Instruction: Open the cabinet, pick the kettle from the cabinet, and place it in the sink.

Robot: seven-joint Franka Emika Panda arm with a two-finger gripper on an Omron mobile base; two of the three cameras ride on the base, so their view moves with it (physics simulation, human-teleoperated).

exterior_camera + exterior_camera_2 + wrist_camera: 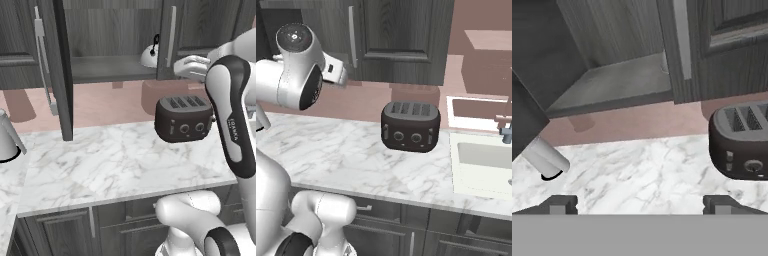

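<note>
Claw (640, 204) spread wide and empty above the marble counter (115, 165), open cabinet (612, 80) ahead, kettle (149, 56) tucked behind its right door.

A dark toaster (183, 118) stands on the white marble counter (100, 170).

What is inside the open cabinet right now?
Inside the cabinet, the kettle sits at the right end of the shelf, partly covered by the closed right door. The rest of the visible shelf is bare.
</note>
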